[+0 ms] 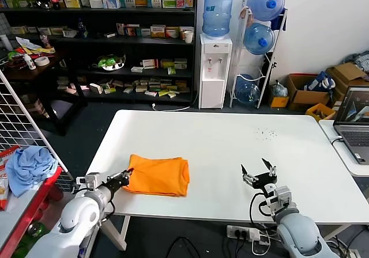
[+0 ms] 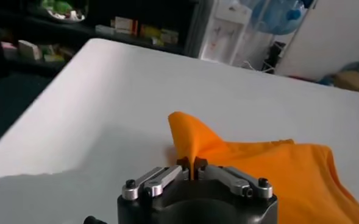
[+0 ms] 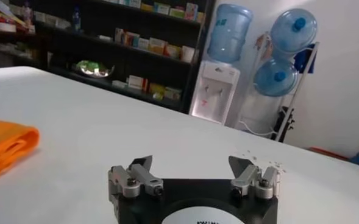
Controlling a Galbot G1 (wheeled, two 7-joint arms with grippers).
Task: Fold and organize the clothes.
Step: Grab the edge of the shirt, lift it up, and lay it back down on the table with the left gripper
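The bright orange T-shirt (image 1: pixel 158 176) lies folded into a flat rectangle on the white table (image 1: pixel 219 148), left of the middle near the front edge. My left gripper (image 1: pixel 124 178) is shut on the shirt's left corner; in the left wrist view the fingers (image 2: pixel 192 165) pinch a raised peak of orange cloth (image 2: pixel 194 139). My right gripper (image 1: pixel 258 172) is open and empty, just above the table to the right of the shirt. In the right wrist view its jaws (image 3: pixel 191 164) stand wide apart and the shirt's folded edge (image 3: pixel 5 143) shows at the side.
A light blue cloth (image 1: pixel 29 164) lies on a red stand left of the table. A laptop (image 1: pixel 354 122) sits on a side table at the right. Shelves, a water dispenser (image 1: pixel 214 68) and boxes stand behind the table. Small dark specks (image 1: pixel 265 133) lie on the far right tabletop.
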